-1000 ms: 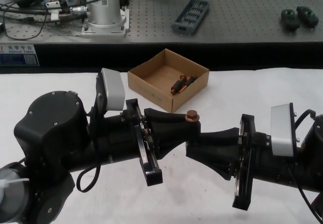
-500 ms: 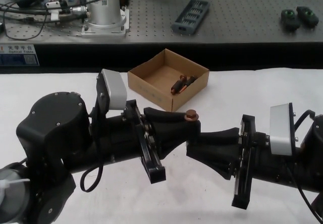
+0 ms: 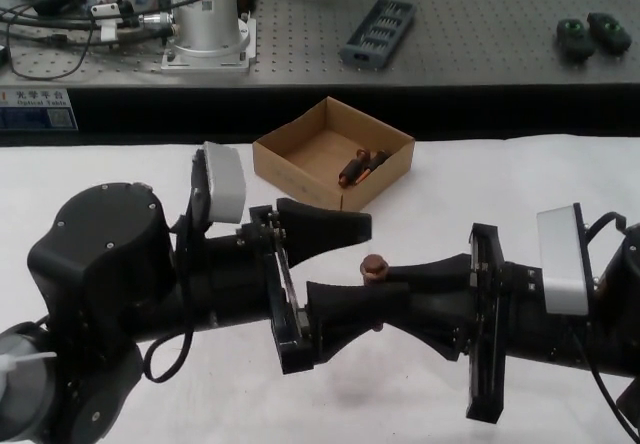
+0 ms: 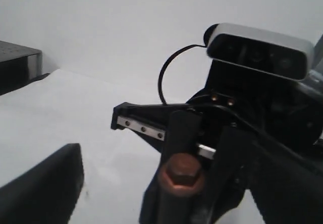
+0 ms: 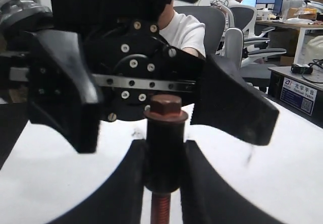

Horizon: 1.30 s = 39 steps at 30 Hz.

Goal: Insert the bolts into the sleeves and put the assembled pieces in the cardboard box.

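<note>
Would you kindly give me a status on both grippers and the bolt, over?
Right gripper shut on bolt. Left gripper open, straddling it. Cardboard box holds copper pieces. Left's far finger between bolt and box.

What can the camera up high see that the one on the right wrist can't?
High view: the cardboard box with finished pieces lying inside it. Right wrist view: the red threaded end poking out below the dark sleeve, plus office chairs in the room beyond. Both: the bolt clamped in the right hand, and the open left hand facing it.
</note>
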Each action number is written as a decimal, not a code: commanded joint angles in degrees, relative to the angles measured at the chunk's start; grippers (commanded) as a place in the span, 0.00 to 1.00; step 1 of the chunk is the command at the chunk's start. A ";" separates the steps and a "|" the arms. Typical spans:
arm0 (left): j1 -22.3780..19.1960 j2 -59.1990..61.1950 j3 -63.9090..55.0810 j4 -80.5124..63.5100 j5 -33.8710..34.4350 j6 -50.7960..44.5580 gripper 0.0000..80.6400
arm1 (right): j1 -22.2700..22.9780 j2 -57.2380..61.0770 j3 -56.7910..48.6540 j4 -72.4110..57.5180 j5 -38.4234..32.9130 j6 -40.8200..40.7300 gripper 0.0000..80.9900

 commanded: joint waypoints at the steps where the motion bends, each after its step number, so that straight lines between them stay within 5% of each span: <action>1: -0.25 -3.00 -0.26 -2.80 2.89 -2.34 0.76 | -0.71 -1.05 -0.48 -0.47 -0.13 -0.45 0.07; 15: -0.25 -12.17 -0.16 -2.23 8.77 -8.06 0.71 | -2.30 -1.05 -0.33 1.77 -0.13 -0.83 0.07; 18: -0.25 -13.38 -0.16 0.34 8.92 -9.21 0.49 | -3.68 -1.05 -0.18 1.77 -0.13 1.01 0.07; 22: -0.25 -15.62 0.08 7.58 8.92 -6.44 0.08 | -5.30 -2.06 0.35 0.18 -0.13 4.36 0.07; 24: -0.25 -17.19 1.11 10.24 8.24 -2.57 0.01 | -6.10 -3.92 1.06 -1.50 -0.13 6.28 0.07; 31: 2.25 -25.56 10.70 12.31 -7.91 3.52 0.03 | -7.40 -16.78 4.68 2.55 9.34 7.96 0.07; 35: 2.50 -30.45 17.48 12.79 -20.13 4.63 0.03 | -7.40 -25.57 4.00 16.86 18.32 7.53 0.07; 39: 2.50 -33.85 21.39 13.65 -26.80 3.72 0.03 | -7.40 -30.36 -1.23 35.38 20.13 5.12 0.07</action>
